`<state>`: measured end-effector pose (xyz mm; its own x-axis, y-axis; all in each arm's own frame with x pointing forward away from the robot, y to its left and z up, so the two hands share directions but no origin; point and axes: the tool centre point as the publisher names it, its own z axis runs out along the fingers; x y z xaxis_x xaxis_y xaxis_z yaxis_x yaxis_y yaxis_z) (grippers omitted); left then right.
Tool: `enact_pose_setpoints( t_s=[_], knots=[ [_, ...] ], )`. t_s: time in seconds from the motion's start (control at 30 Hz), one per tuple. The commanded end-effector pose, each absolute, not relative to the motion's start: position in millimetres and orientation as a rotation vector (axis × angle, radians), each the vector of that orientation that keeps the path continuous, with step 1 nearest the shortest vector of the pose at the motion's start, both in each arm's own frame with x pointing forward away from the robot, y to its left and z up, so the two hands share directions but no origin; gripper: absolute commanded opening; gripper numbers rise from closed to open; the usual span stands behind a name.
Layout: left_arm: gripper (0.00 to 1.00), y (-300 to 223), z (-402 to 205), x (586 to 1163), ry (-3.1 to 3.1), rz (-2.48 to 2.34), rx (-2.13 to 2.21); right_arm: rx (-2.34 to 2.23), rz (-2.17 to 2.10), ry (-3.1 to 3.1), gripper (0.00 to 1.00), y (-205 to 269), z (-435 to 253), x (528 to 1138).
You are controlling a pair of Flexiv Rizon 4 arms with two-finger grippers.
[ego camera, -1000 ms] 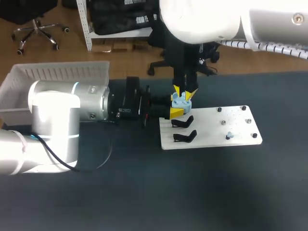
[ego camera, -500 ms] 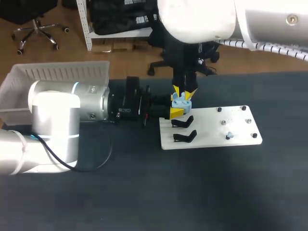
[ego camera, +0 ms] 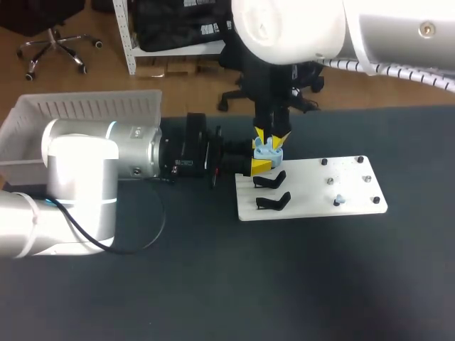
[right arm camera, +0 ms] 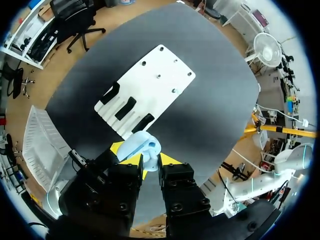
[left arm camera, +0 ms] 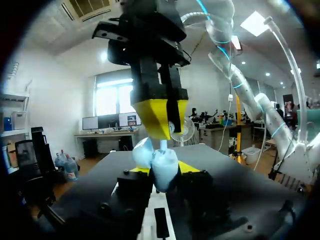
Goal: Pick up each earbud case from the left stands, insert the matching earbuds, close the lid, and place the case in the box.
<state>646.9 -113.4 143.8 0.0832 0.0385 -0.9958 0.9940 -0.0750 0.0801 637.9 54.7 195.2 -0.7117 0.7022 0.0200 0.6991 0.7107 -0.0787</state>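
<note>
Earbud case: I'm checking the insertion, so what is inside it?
An earbud sticks up out of the earbud case, its stem pinched by the right gripper. The pockets inside show in part from above.

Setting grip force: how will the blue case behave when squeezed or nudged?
Likely stiff: the case shows no dent while clamped. Its smooth, rounded shell may slip. It is small, so probably light.

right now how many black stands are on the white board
3, in a row at one end of the white board: far stand, middle stand, and near stand just ahead of the blue case. Head view shows only two.
</note>
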Motion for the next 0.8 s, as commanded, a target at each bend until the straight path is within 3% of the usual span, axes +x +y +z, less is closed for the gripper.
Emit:
enact_pose_setpoints(
  t_s=[0.03, 0.8],
  knots=[
    [0.0, -113.5, 143.7, 646.9, 1.143, -1.182, 1.331, -1.171, 0.105, -2.857, 0.0, 55.4, 194.8, 639.0],
    [0.0, -113.5, 143.7, 646.9, 1.143, -1.182, 1.331, -1.174, 0.109, -2.849, 0.0, 53.8, 192.1, 640.7]
  ],
)
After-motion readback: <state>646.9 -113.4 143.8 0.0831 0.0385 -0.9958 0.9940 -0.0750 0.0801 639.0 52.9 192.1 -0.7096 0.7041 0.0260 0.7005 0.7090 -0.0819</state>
